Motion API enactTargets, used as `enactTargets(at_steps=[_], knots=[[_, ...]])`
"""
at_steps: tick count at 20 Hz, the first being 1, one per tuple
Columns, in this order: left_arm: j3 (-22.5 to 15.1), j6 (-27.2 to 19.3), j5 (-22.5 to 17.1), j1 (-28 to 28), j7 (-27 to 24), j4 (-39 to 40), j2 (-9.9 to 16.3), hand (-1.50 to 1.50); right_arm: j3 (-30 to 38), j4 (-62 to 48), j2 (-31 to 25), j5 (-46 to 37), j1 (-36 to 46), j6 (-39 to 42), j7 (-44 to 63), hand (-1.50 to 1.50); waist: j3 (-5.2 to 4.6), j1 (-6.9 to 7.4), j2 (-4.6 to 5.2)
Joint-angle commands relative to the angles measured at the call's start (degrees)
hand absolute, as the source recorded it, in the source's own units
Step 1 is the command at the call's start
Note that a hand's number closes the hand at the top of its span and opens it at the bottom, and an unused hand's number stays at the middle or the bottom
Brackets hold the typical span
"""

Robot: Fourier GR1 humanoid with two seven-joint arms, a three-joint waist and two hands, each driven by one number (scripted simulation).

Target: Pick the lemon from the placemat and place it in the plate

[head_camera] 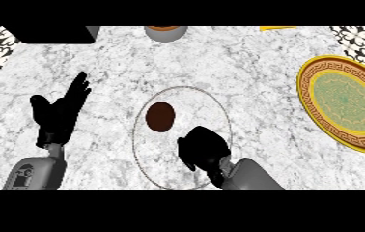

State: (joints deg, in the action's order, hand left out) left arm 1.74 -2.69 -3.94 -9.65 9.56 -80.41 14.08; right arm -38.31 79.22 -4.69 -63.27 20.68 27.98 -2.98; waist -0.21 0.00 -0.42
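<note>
The lemon [160,116] shows as a small dark brown oval. It lies left of centre on the placemat [214,105], a marble-patterned oval with a thin grey outline. My right hand [204,146] hovers over the placemat's lower part, just below and right of the lemon and apart from it. Its fingers are loosely bent, its thumb is spread, and it holds nothing. The plate [310,103], yellow-rimmed with a green centre, lies at the right edge, partly cut off, with nothing on it. My left hand [61,111] rests open at the left, fingers pointing up.
A grey bowl [166,32] with a brown inside stands at the far edge. A black block [57,34] fills the far left corner. A yellow item [278,28] peeks in at the top right. Patterned cloth [351,40] shows at the right corner.
</note>
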Motion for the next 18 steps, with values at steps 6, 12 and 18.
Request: enactTargets(at_steps=[6, 12, 18], knots=[[2.3, -0.2, -0.7, 1.3, -0.6, -0.2, 0.8, 0.00, 22.4, 3.2, 0.0, 9.5, -8.9, -8.0, 7.7, 1.50, 0.23, -2.28, 0.51], [1.2, -0.1, 0.4, 2.4, -0.5, -1.3, 0.5, 0.00, 26.6, 16.8, -2.0, 5.8, -9.3, -17.2, 11.3, 1.50, 0.20, -1.42, 0.07], [1.7, 0.6, -0.7, 1.3, -0.7, -0.3, 0.0, 0.00, 33.6, 26.6, -3.1, 0.5, -9.7, -29.3, 14.9, 1.50, 0.20, -1.56, 0.15]])
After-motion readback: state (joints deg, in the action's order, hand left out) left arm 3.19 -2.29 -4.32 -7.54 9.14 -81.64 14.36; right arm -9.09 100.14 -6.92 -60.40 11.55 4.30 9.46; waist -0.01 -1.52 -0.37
